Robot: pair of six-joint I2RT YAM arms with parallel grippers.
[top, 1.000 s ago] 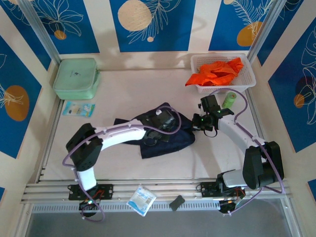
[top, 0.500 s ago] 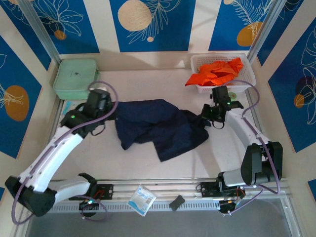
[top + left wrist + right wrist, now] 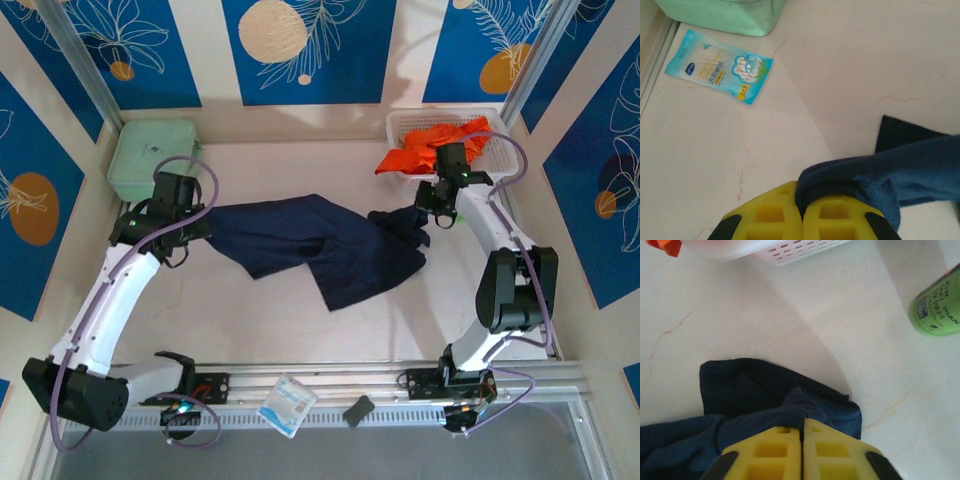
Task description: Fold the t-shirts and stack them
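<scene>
The navy t-shirt (image 3: 320, 250) lies stretched across the middle of the table between my two grippers. My left gripper (image 3: 192, 238) is shut on its left end; in the left wrist view the yellow fingers (image 3: 770, 215) pinch a fold of navy t-shirt (image 3: 890, 175). My right gripper (image 3: 425, 212) holds the right end, where the cloth bunches up. In the right wrist view the right gripper (image 3: 802, 432) has its jaws pressed together on a ridge of navy t-shirt (image 3: 755, 390). The orange t-shirt (image 3: 435, 145) lies crumpled in the white basket (image 3: 500, 165) at the back right.
A pale green zipped case (image 3: 148, 155) sits at the back left, with a blue packet (image 3: 720, 72) on the table beside it. A green bottle (image 3: 937, 307) lies right of the right gripper, below the basket. Another packet (image 3: 287, 405) and a small black item (image 3: 357, 408) rest on the front rail.
Both arms moved apart. The left one swung out to the left and back, the right one toward the basket, pulling the navy t-shirt from a heap into a long spread.
</scene>
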